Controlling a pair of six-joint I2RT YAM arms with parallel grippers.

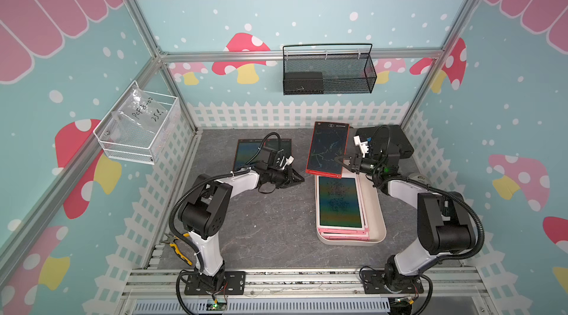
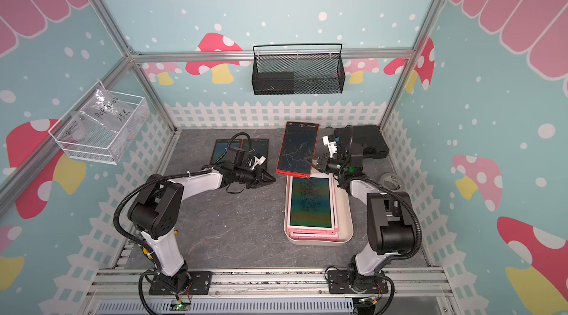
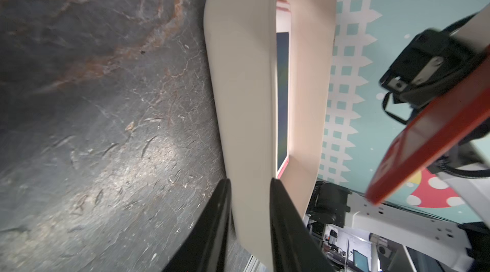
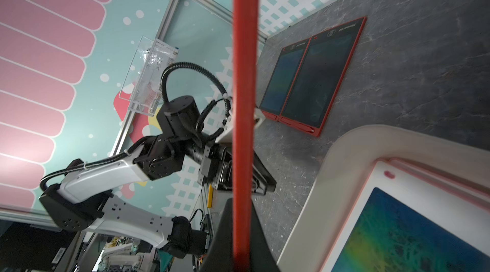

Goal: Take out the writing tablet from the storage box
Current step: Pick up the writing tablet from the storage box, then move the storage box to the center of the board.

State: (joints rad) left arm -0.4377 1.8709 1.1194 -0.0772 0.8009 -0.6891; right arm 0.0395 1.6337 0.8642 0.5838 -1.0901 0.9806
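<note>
One red-framed writing tablet [image 1: 325,150] hangs tilted above the far end of the cream-white rectangular plastic storage box [image 1: 377,218], clamped edgewise in the right gripper [image 1: 341,163]; the left gripper [image 1: 298,179], jaws narrowly parted, empty, hovers beside the box.

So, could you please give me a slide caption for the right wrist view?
Right pincer clamps the red tablet edge-on beside the cream storage box.

bag [image 2: 103,113] — handwritten "PCF8-02", "25e" | red tablet [image 2: 297,148] — print illegible
</note>
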